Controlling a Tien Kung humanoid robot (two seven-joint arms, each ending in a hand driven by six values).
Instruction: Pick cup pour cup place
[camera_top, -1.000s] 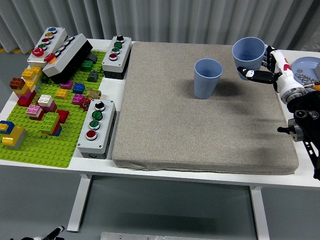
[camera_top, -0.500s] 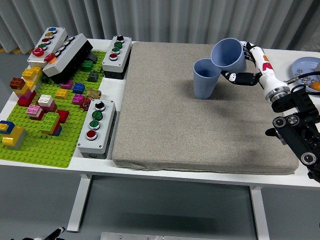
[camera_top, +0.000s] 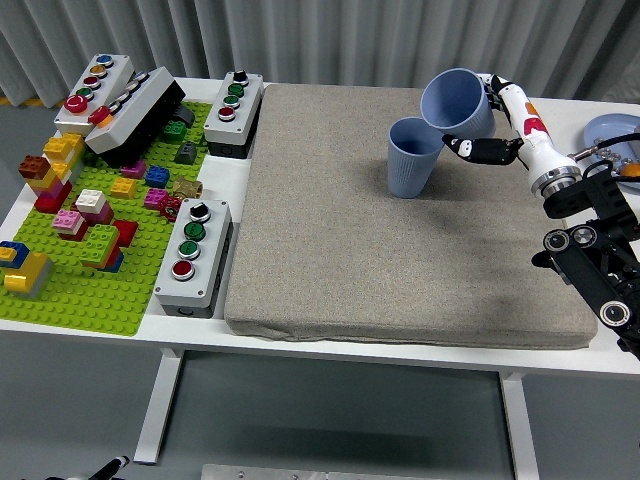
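At 1 o'clock on mat (camera_top: 400, 260): right hand (camera_top: 497, 120) fingers wrapped round tilted cup (camera_top: 456, 103), mid-pour over standing cup (camera_top: 413, 157). Next: upright it, set down.

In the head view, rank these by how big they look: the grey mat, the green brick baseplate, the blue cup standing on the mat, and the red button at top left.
1. Grey mat
2. Green brick baseplate
3. Blue cup standing on the mat
4. Red button
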